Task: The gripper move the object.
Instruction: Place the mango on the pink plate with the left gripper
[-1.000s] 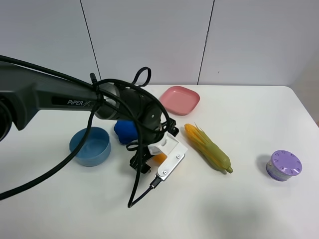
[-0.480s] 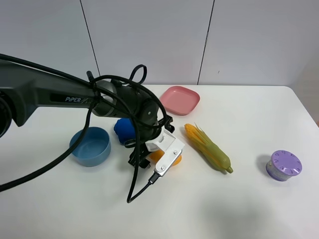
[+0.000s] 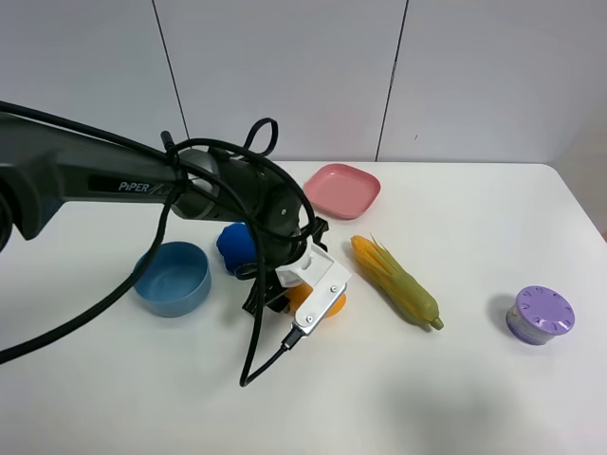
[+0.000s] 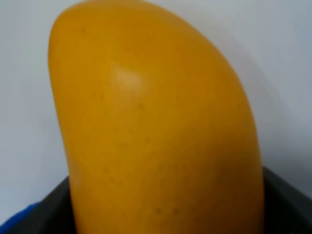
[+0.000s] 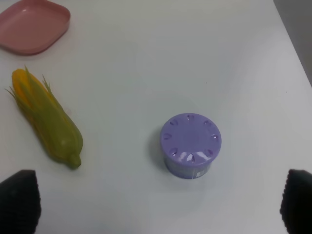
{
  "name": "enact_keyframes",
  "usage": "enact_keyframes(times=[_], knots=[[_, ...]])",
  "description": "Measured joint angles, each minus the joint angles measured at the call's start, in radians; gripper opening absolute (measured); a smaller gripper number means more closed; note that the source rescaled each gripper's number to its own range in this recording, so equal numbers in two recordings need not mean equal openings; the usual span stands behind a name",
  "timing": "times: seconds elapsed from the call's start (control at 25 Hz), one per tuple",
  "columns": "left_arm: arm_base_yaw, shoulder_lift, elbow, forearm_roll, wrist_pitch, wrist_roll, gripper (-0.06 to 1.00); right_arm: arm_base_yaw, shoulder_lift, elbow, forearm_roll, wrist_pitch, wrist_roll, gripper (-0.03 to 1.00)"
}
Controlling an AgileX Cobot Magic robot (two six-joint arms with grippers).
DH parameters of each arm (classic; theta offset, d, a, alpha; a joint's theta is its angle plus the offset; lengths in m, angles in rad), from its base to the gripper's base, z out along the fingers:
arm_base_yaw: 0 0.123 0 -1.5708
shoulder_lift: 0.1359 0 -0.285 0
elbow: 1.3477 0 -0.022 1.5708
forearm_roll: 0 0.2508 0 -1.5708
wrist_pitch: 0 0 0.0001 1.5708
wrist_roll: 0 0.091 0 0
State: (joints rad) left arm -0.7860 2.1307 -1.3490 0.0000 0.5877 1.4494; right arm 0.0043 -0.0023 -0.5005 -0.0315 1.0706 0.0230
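The orange-yellow mango (image 3: 336,304) lies on the white table between the blue cloth and the corn, mostly hidden under my left gripper (image 3: 305,296). In the left wrist view the mango (image 4: 156,126) fills the frame, and black jaw parts lie against both its sides at the lower corners. The gripper's white plate (image 3: 322,292) and black cable sit over the fruit. My right gripper (image 5: 158,204) is out of the exterior view. Its two black fingertips (image 5: 19,200) stand far apart and empty, above the table near a purple container.
A rolled blue cloth (image 3: 235,248) and a blue bowl (image 3: 172,277) lie left of the mango. The corn cob (image 3: 396,282) lies to its right, a pink plate (image 3: 342,190) sits behind, and a purple lidded container (image 3: 539,315) stands at the far right.
My left gripper has closed over the mango, and the white plate still covers its middle. In the last half second it has moved a little.
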Motion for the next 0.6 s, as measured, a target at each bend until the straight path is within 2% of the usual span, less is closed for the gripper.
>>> enact_keyframes(times=[0.6], knots=[[-0.033,-0.027,-0.031,-0.032,-0.007,0.001,0.01,0.0,0.0,0.0,0.0,0.0,0.0,1.0]])
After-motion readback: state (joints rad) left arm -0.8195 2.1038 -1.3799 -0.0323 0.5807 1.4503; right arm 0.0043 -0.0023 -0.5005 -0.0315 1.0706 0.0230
